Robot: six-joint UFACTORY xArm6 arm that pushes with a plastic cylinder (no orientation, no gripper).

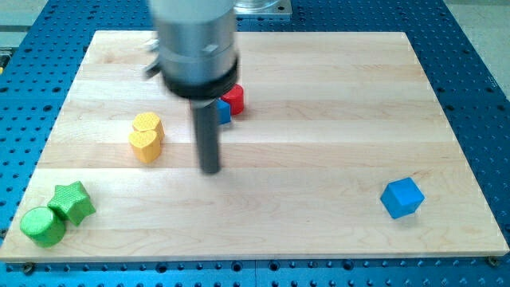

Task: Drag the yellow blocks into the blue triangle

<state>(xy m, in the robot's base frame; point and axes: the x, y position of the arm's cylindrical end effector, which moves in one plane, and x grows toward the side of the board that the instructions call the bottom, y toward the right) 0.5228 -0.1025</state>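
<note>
My tip [210,169], a bare rod gripping nothing, is resting right of the two touching yellow blocks [147,137], while the half-hidden blue triangle [224,111] is sitting behind, beside the red block [233,98].

Bright, even light from overhead; the board [319,96] shows a soft sheen, no hard glare. Shadows are short and faint. The arm [195,48] at 12 o'clock is blurred; the blocks stay sharp. Edges look straight.
</note>
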